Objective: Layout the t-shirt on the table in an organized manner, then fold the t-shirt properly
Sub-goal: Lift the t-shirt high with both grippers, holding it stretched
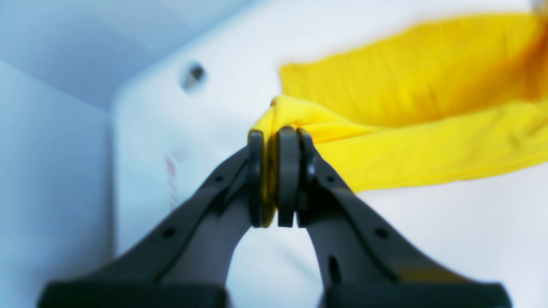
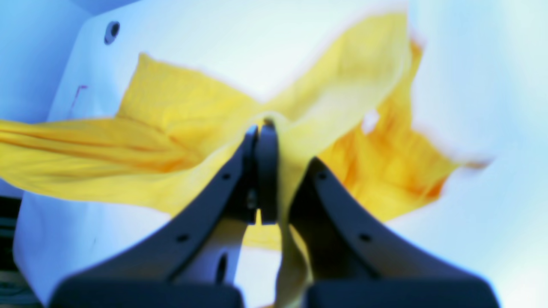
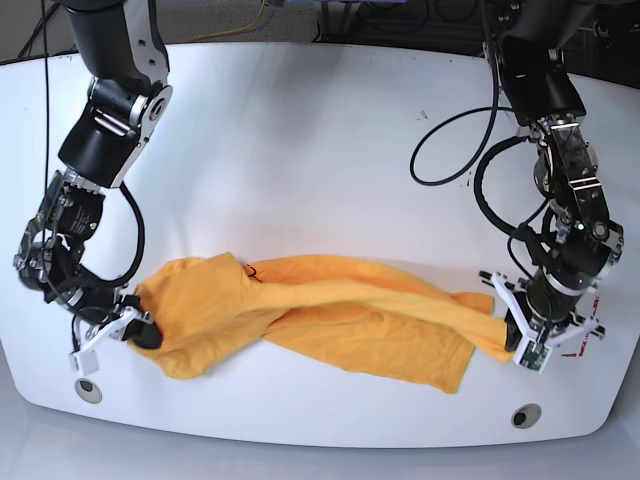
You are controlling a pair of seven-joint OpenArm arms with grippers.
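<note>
The orange-yellow t-shirt (image 3: pixel 320 320) is stretched in a crumpled band across the near part of the white table (image 3: pixel 300 150). On the right of the base view, my left gripper (image 3: pixel 508 335) is shut on one end of the t-shirt (image 1: pixel 406 128); the left wrist view shows cloth pinched between its black pads (image 1: pixel 287 171). My right gripper (image 3: pixel 138 328), at the base view's left, is shut on the other end. In the right wrist view the t-shirt (image 2: pixel 171 128) bunches around the gripper's closed fingers (image 2: pixel 262 171) and hangs past them.
Two round grey grommets (image 3: pixel 88 388) (image 3: pixel 526 414) sit near the table's front edge. Red tape marks (image 3: pixel 575 350) lie beside the left gripper. Black cables (image 3: pixel 450 150) loop over the table at the right. The near table edge is close to both grippers.
</note>
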